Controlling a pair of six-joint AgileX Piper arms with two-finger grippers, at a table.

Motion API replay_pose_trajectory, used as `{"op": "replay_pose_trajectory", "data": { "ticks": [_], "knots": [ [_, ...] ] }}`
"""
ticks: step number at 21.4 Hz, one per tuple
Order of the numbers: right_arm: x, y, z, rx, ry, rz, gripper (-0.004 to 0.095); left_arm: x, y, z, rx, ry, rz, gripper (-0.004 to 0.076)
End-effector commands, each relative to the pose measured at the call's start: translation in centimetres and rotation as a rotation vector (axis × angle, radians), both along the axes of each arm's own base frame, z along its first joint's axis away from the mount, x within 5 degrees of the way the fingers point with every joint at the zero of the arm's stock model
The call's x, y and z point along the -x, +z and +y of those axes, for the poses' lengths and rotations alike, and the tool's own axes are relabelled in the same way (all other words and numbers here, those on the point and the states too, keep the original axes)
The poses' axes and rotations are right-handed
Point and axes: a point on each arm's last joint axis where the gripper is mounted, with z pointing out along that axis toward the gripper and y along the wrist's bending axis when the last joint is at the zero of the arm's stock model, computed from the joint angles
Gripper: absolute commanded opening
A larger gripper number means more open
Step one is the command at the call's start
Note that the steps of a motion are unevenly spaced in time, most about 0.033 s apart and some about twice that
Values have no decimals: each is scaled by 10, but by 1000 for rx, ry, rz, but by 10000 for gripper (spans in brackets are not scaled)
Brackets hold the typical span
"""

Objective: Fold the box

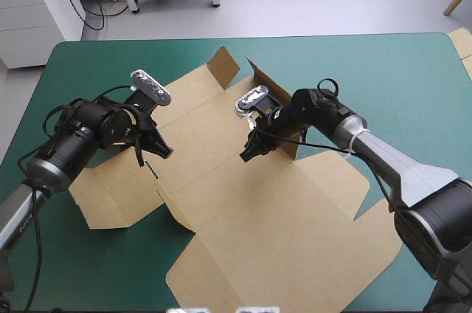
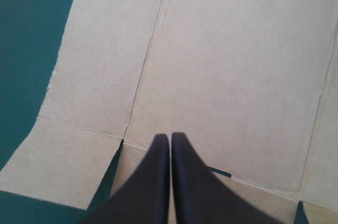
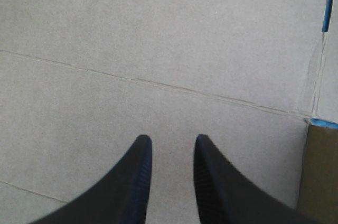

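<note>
The brown box [image 1: 243,202] lies mostly flat on the teal-green cover, a cut sheet with creases and side flaps. At its far end a small flap [image 1: 223,66] and a wall [image 1: 267,91] stand raised. My left gripper [image 1: 164,152] is shut, its tip well above the box's left side near a slit between flaps; in the left wrist view the left gripper [image 2: 169,137] points at the board [image 2: 227,65]. My right gripper [image 1: 247,154] is open by a narrow gap, beside the raised wall and angled down at the middle panel. The right wrist view shows the right gripper [image 3: 169,139] over creased board [image 3: 158,39].
The teal-green table [image 1: 383,77] shows bare cover to the right of the box and along the far edge. A bit of more brown board [image 1: 462,42] shows at the table's far right corner. The box's near flap [image 1: 214,283] reaches close to the front edge.
</note>
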Motion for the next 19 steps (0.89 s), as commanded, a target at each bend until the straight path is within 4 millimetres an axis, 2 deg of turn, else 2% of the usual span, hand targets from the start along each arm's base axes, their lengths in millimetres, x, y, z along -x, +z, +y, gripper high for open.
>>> {"op": "replay_pose_trajectory", "data": {
  "ticks": [1, 12, 15, 19],
  "knots": [
    [3, 32, 0, -70, -13, -82, 254, 2, 20, -1, 40, -10, -88, -8],
    [4, 32, -1, -70, -13, -74, 254, 3, 20, -2, 46, -9, -84, -8],
    [6, 45, 0, -60, 23, -56, 254, 3, 20, -2, 50, -9, -83, -8],
    [8, 79, -1, -41, 80, -85, 256, 3, 20, -2, 49, -8, -79, -8]
  ]
}}
